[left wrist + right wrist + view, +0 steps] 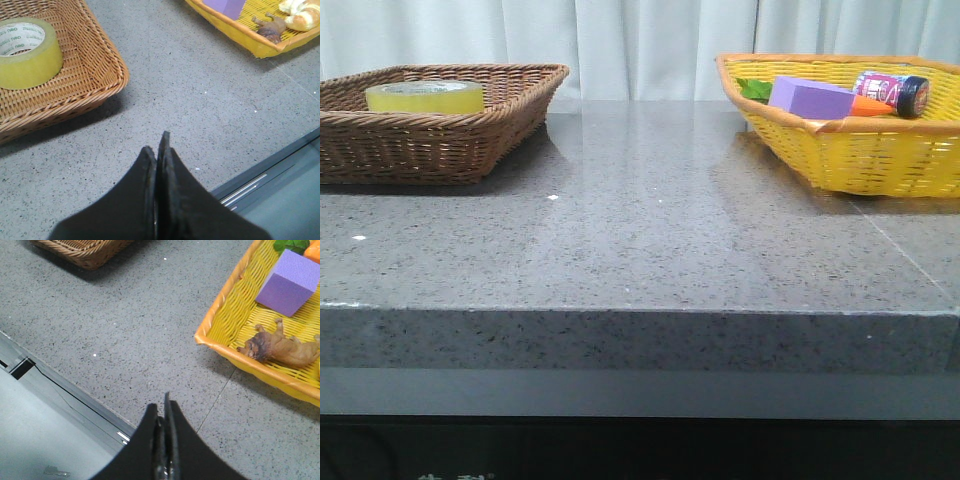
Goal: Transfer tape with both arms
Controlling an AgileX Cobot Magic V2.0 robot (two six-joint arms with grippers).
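- Front view: the tape [424, 96] lies flat inside the brown basket [470, 140] at the table's [640, 240] far left; the yellow basket [880, 160] sits at the far right, well apart from it, holding a purple block [810, 97] and a can [892, 92]; neither arm shows here.
- Left wrist view: the left gripper [159, 150] hangs over bare table with its fingers pressed together, holding nothing; the tape [27, 52] rests on the brown basket's [95, 75] woven floor, its white core printed in green.
- Right wrist view: the right gripper [162, 412] has its fingers pressed together, empty, above the table's near edge; beside it the yellow basket [225, 325] holds the purple block [287, 282] and a toy lion [280, 347].
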